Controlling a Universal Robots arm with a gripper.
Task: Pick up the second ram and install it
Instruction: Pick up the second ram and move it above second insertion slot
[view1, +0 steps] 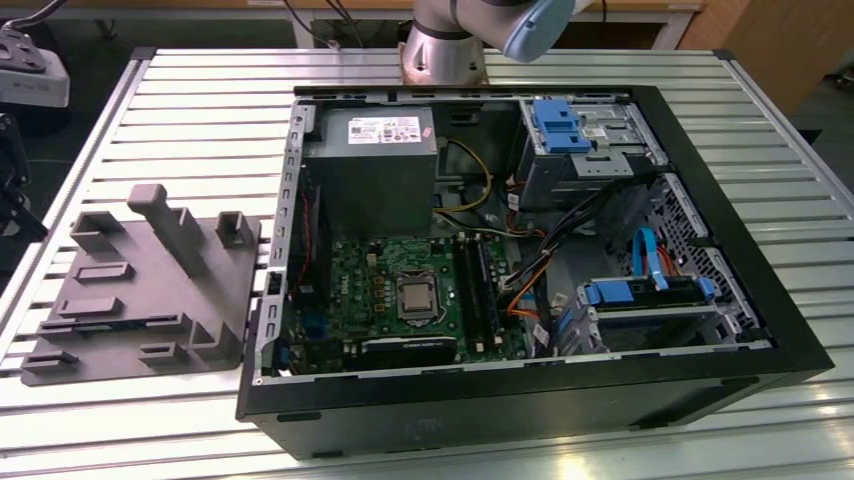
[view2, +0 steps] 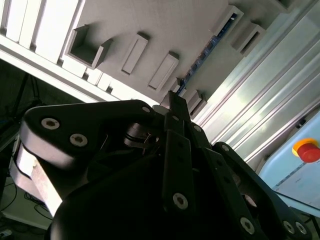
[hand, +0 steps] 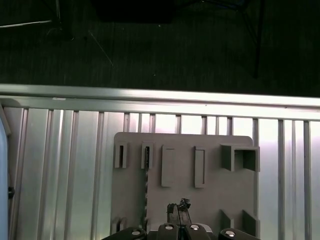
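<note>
Slatted aluminium table (hand: 65, 150) is covered by a grey moulded fixture plate (hand: 215, 200); the thin dark second ram (hand: 146, 185) is stood edge-up in its slot, with the black gripper (hand: 178, 207) held above the plate, closed and empty: pick-up judged pending, opening required.

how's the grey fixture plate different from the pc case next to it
The fixture plate is grey, low and flat with small upright blocks; the PC case is black, a much bigger deep box. The plate lies on the exterior view's left, the case on its right. Both rest on the slatted table.
</note>
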